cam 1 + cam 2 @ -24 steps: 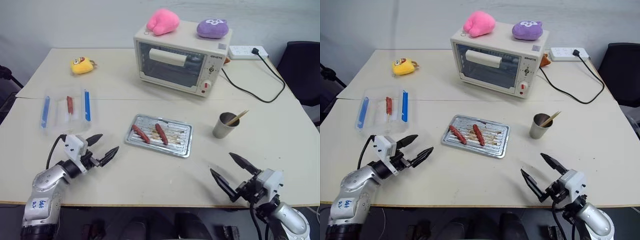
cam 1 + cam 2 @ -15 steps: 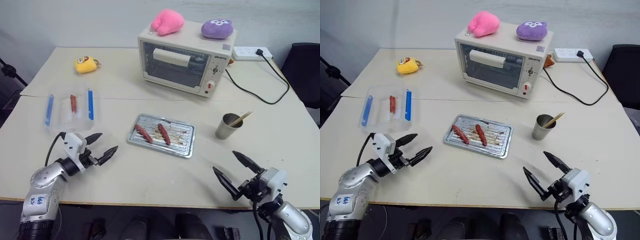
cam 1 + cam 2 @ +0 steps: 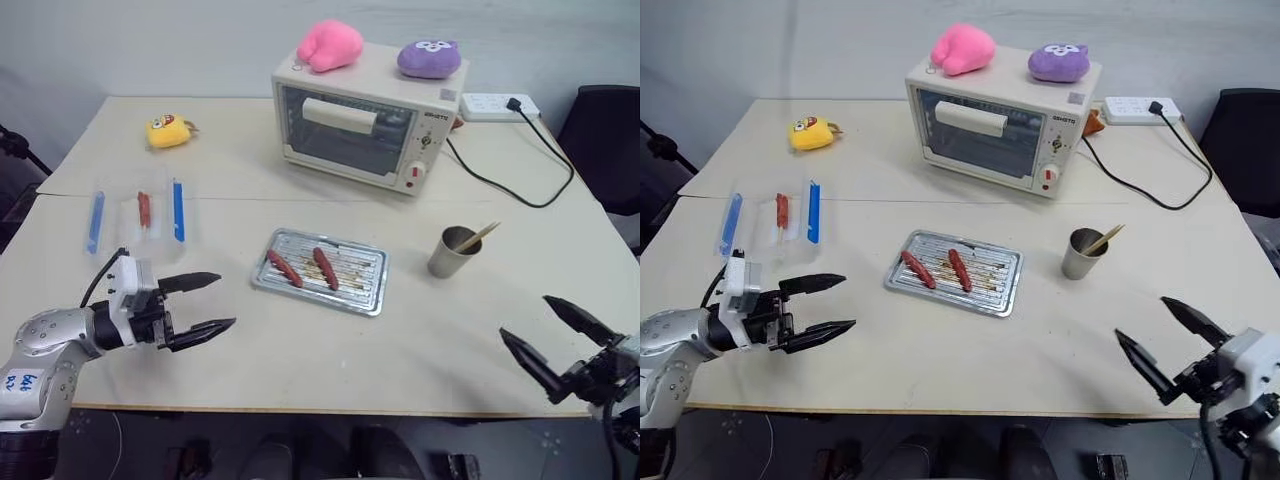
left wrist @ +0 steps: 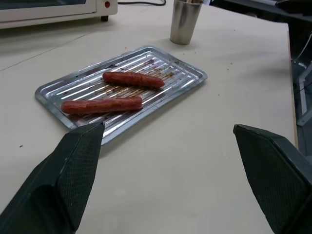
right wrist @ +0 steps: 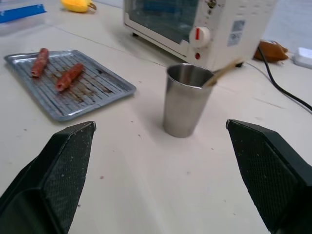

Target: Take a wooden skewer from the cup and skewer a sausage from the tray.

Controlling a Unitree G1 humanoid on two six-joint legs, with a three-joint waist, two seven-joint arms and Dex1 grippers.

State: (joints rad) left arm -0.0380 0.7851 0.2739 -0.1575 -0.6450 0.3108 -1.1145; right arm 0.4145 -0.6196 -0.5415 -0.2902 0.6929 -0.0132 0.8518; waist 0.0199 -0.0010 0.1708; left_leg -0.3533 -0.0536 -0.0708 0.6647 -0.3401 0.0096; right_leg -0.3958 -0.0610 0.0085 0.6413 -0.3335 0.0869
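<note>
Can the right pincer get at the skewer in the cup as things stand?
Probably yes. The right pincer is open and holds nothing, and the stretch of table between it and the cup is bare. The wooden skewer leans out over the cup's rim on the right arm's side, so it is exposed.

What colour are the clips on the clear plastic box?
Blue, one along each long side of the clear box; clearest in the left eye view.
</note>
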